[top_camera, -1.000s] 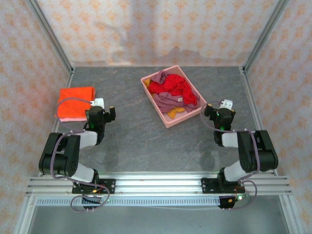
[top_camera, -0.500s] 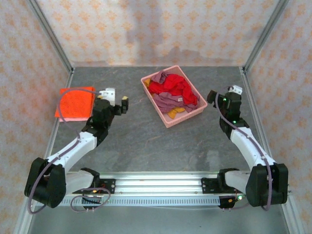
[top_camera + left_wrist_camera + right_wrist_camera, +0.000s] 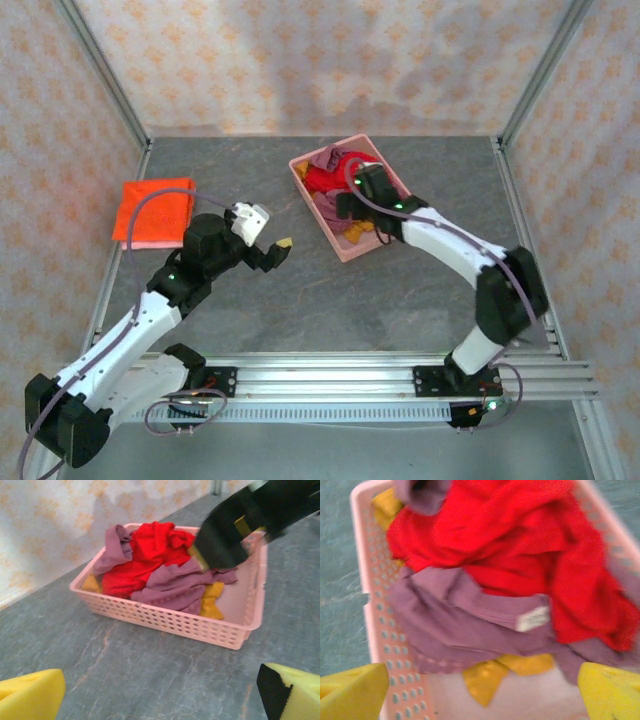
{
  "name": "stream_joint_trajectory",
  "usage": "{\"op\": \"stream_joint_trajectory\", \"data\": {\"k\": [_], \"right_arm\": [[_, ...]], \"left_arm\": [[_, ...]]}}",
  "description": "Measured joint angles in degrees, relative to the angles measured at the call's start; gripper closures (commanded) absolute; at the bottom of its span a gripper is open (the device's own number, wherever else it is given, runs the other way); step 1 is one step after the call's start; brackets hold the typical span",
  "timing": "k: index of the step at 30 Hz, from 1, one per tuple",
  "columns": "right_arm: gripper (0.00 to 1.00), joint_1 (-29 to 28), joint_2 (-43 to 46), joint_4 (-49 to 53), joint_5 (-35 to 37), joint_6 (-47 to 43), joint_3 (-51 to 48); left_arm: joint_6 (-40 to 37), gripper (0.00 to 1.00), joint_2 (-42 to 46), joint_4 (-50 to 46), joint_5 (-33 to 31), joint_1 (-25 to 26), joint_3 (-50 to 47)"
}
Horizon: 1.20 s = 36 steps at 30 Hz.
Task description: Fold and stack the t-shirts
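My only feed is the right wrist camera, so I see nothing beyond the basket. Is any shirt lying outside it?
Observer: Yes. An orange shirt lies folded flat at the far left of the table, well apart from the basket.
Operator: Where is the left gripper?
Observer: The left gripper hangs open and empty over bare table between the orange shirt and the basket, facing the basket.

Words or numbers: none can be read.
White tag [image 3: 532, 618]: on the purple t-shirt [image 3: 460, 625] in the pink basket [image 3: 370, 610], near the far edge of the table [image 3: 300, 300]; too blurry to read any letters.
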<state>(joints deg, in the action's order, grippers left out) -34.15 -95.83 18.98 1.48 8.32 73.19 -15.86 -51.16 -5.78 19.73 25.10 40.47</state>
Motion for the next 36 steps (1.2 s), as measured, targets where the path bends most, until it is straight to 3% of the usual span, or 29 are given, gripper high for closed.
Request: {"op": "stream_joint_trajectory", "data": {"k": [2,6,9,17,26,36], "right_arm": [[0.11,-2.4,-5.6,1.6,-0.1,0.0,5.3],[0.42,-5.3,-14.8,4.5,-1.7,-0.4,14.3],[0.59,-5.4,-19.8,6.4,-3.0,0.1,19.0],[0.99,-5.1,-25.6,10.3,-4.2,-1.1,25.1],[1.00,-2.9,-25.2,12.1,-1.6,-4.4,25.1],[1.00,9.3,-21.0,12.0,3.4,-10.6,19.0]], "left_arm": [[-0.2,0.00,0.4,-1.3,1.6,0.0,0.0],[-0.2,0.00,0.5,-3.1,3.3,0.0,0.0],[-0.3,0.00,0.6,-3.7,3.9,0.0,0.0],[-0.3,0.00,0.9,-4.0,3.9,0.0,-0.1],[-0.3,0.00,0.9,-3.2,5.0,0.0,-1.3],[-0.3,0.00,-0.9,1.5,6.3,0.3,-3.6]]}}
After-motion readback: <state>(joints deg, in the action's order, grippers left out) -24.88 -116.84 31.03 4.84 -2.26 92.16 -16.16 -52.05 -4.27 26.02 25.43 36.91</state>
